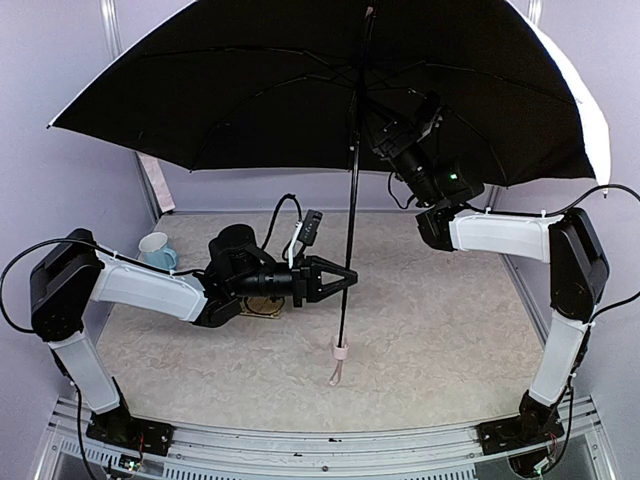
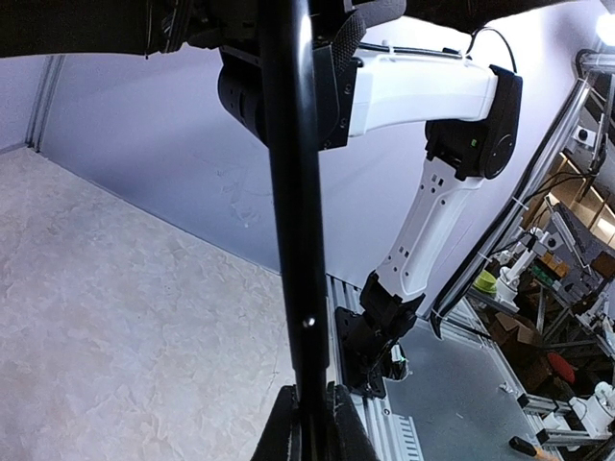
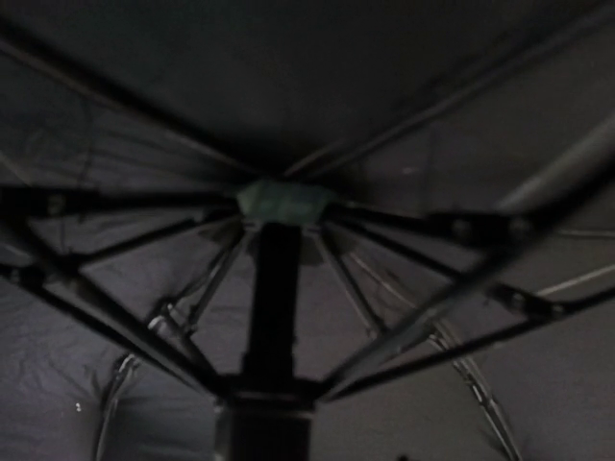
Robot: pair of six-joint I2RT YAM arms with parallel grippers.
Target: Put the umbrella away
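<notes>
Nearest, low over the beige worktop (image 1: 450,340): pale handle (image 1: 340,350) of the umbrella (image 1: 300,80), thin strap (image 1: 334,377) dangling below; contact with the worktop impossible to tell. Just above, left gripper (image 1: 345,277) reaching in from the left, jaws pressed together on the black shaft (image 2: 293,192), fingers (image 2: 281,434) pinching it from both sides. Under the left arm a woven mat (image 1: 265,305), beyond it a pale blue mug (image 1: 155,250). Farther and higher, right gripper (image 1: 378,132) beside the shaft, under the open, upright umbrella; spread of its jaws impossible to tell. Overhead, dark ribs (image 3: 144,336) fanning out from the hub (image 3: 283,200).
</notes>
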